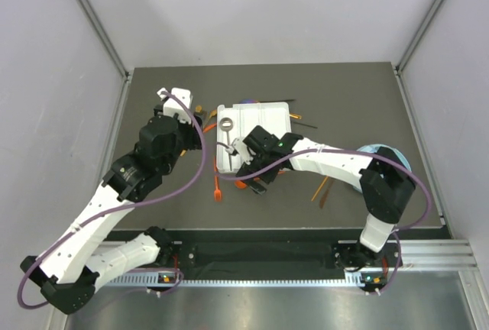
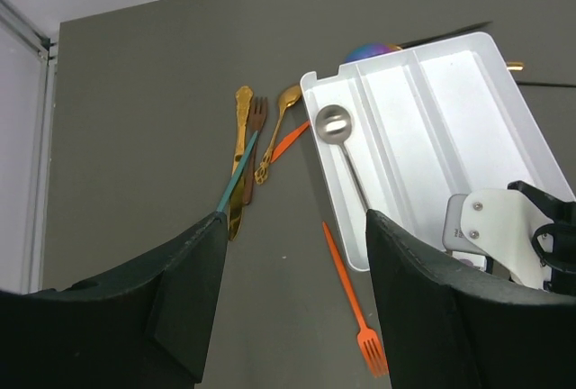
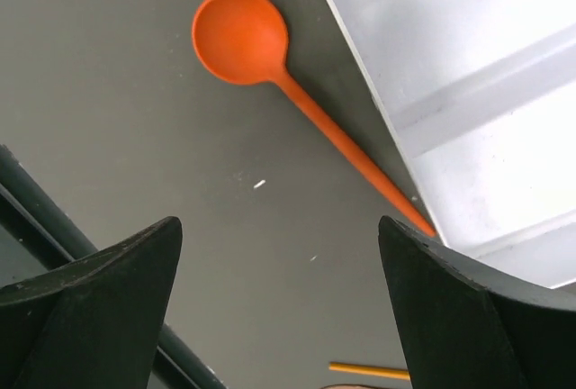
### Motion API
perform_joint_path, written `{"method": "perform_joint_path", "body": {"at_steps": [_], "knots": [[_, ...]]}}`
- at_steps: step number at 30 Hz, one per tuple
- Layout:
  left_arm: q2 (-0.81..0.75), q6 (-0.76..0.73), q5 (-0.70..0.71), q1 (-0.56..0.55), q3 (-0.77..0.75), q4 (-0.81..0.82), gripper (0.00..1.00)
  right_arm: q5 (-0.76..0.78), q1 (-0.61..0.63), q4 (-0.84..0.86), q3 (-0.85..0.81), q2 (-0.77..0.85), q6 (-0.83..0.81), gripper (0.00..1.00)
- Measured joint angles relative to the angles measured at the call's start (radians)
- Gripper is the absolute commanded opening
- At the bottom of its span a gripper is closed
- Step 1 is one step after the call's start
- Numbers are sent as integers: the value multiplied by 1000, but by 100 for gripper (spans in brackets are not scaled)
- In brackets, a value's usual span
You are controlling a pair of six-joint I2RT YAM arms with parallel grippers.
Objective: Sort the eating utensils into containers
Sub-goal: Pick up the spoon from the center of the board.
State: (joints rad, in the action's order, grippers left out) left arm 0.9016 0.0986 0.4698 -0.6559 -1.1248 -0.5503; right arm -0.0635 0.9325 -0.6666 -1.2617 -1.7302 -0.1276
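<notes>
On the far left, the left gripper point(image 2: 292, 227) hangs above the dark mat with its black fingers spread and nothing between them. Just beyond it lies a loose bundle on the mat: a gold-coloured metal knife point(image 2: 239, 150), a teal stick point(image 2: 238, 176) crossing it, a dark brownish fork point(image 2: 255, 141) and a small gold spoon point(image 2: 281, 117), all touching or overlapping. A thin orange plastic fork point(image 2: 351, 294) lies by itself, just beside the near-left corner of the tray.

The white rectangular plastic tray point(image 1: 263, 116) with long compartments sits mid-table. Only one piece shows inside it, a silver metal spoon point(image 2: 345, 159) in the leftmost slot. The other compartments that I can see look bare, though the right arm covers part of them.

The right gripper point(image 3: 279, 227) hovers at the tray's near edge, jaws wide apart and empty. Below it an orange plastic spoon point(image 3: 297, 101) lies flat on the mat, its handle tip touching or slipping under the tray's rim. Further right, a thin yellow-orange stick and a brown utensil with a wider end lie on the mat, and dark sticks point(image 1: 304, 121) beside the tray's far-right corner.

By my reckoning the sorting has barely begun: one utensil in, nearly all the rest out.
</notes>
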Motion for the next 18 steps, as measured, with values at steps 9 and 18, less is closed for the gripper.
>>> {"method": "perform_joint_path", "body": {"at_steps": [9, 18], "knots": [[-32, -21, -3, 18, 43, -4, 68, -21, 7, 12, -48, -105, -87, 87], [-44, -23, -13, 33, 56, -3, 68, -66, 7, 26, -61, -162, -145, 87]]}}
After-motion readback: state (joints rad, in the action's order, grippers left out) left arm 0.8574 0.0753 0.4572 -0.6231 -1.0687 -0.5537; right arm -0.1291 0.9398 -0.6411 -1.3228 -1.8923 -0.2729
